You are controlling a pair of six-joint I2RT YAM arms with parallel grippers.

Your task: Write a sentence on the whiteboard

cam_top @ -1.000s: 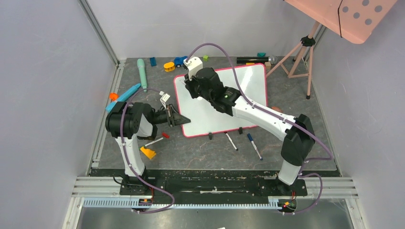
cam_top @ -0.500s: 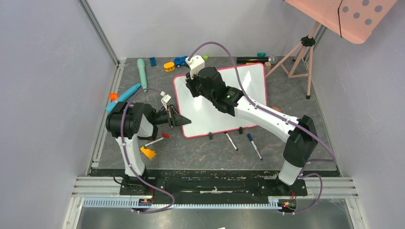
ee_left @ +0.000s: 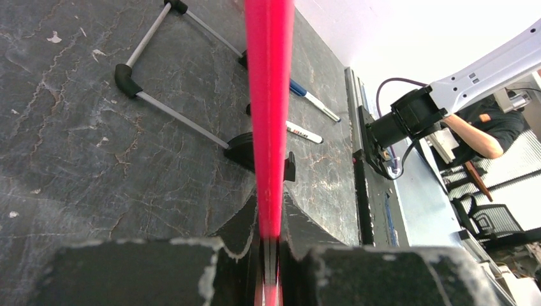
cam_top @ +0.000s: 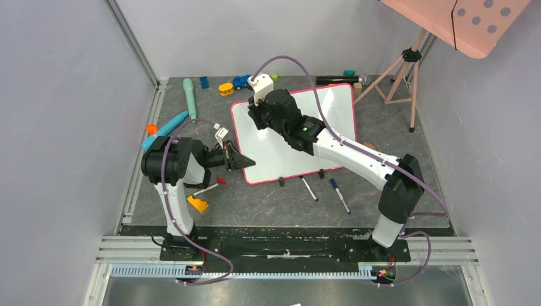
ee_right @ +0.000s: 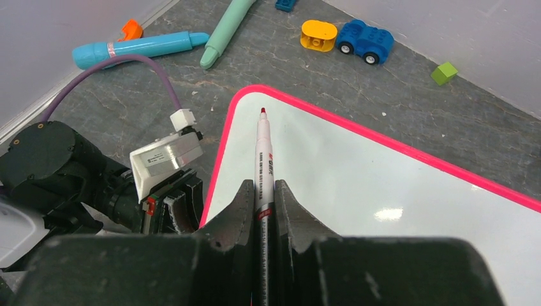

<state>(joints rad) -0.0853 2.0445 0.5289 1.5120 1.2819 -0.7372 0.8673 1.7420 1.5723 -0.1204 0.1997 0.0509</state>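
The whiteboard (cam_top: 332, 113) stands tilted on the dark table, glossy white with a red-pink frame. My left gripper (cam_top: 245, 160) is shut on the frame (ee_left: 269, 95) at the board's left edge, and the red strip runs up between the fingers of this left gripper (ee_left: 270, 210). The right gripper (ee_right: 264, 191) is shut on a white marker (ee_right: 263, 153) with a red tip. That tip points at the board's upper left corner, just inside the frame (ee_right: 220, 153). From above, the right gripper (cam_top: 255, 118) sits over that same corner. No sentence shows on the white face.
Two loose markers (cam_top: 309, 189) (cam_top: 339, 195) lie in front of the board's black feet. Toys line the back: a mint tube (cam_top: 189, 97), a yellow piece (cam_top: 226, 88) and a blue car (cam_top: 241, 81). A pink tripod (cam_top: 402, 70) with a perforated panel (cam_top: 472, 22) stands at the right.
The left gripper's jaws closed the last bit onto the board's frame. The right wrist barely moved with the marker.
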